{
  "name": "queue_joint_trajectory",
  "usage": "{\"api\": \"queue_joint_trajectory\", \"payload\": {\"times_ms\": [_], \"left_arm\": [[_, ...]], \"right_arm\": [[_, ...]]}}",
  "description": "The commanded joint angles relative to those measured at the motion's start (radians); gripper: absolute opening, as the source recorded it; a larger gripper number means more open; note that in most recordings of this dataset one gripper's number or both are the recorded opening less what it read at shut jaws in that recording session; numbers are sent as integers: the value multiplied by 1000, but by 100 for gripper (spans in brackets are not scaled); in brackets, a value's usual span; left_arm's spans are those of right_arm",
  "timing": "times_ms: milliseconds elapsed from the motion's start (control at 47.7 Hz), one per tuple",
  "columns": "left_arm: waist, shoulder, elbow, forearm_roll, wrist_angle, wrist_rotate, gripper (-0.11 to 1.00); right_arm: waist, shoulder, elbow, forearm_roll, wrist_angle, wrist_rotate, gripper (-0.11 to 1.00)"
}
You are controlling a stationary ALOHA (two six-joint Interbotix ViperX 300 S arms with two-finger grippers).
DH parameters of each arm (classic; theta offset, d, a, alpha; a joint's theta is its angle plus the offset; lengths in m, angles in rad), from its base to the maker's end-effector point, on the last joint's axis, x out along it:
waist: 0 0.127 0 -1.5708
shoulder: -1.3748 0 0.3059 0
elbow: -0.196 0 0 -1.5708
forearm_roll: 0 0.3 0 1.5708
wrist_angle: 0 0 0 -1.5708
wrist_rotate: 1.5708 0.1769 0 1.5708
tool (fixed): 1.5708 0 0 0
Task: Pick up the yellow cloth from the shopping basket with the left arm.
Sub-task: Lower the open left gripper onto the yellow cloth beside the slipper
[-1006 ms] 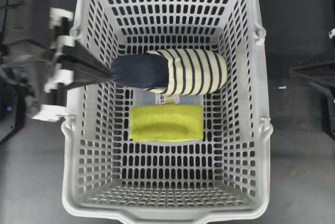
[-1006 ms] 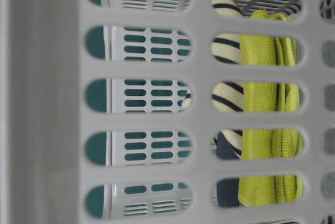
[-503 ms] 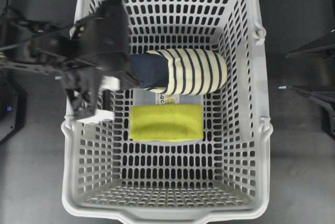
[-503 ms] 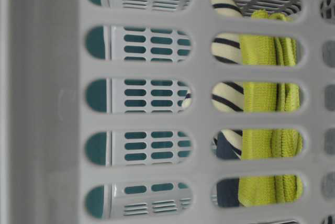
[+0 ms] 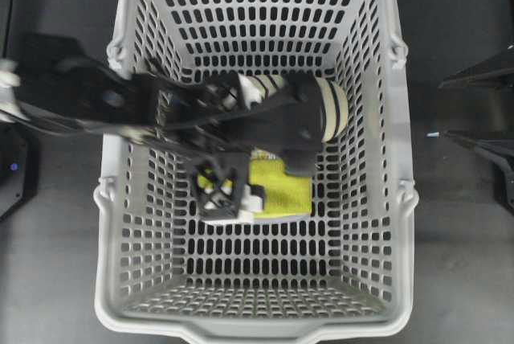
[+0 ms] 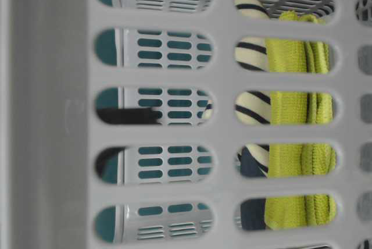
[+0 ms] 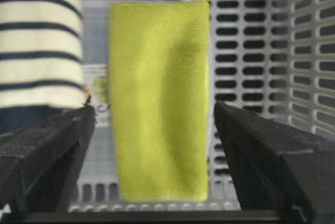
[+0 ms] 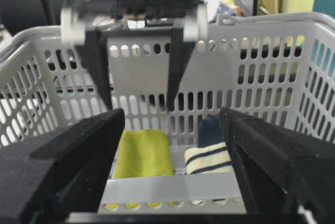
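The yellow cloth (image 5: pixel 283 187) lies folded on the floor of the shopping basket (image 5: pixel 111 241), just in front of the striped roll (image 5: pixel 333 111). My left arm reaches in over the left wall. Its left gripper (image 5: pixel 225 190) hangs open above the cloth's left end and holds nothing. In the left wrist view the cloth (image 7: pixel 159 98) lies between the spread fingers (image 7: pixel 42 150) of the left gripper (image 7: pixel 153 110), apart from both. My right gripper (image 8: pixel 171 114) is open and empty outside the basket's right wall, facing the cloth (image 8: pixel 144 153).
The cream and navy striped roll (image 7: pixel 36 35) lies close beside the cloth's far long edge. A label or packet (image 5: pixel 259 153) lies under the cloth and the roll. The basket's slotted walls (image 8: pixel 251 77) rise on all sides. The cloth (image 6: pixel 296 115) shows through the slots at table level.
My left arm has swung from the basket's left wall into the basket. Its gripper now hangs over the left end of the yellow cloth. The cloth and the roll have not moved.
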Motion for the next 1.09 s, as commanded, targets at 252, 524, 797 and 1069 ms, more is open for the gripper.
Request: {"api": "queue_joint_trajectory", "payload": {"times_ms": [252,524,797,1069], "left_arm": [[-14,114,11,2,8,3,88],[-14,146,95,2,-38,-6,88],[-14,140,137,2,-89,0,86],[-15,132,135,2,-87,8,41]], "right_arm": [[-8,6,-21,3,-9,2,70],[-20,6,-15,3,-8,3,70],[-23,6,-9,2,-11,3,70],[-25,6,-5,3,-11,5,69]]}}
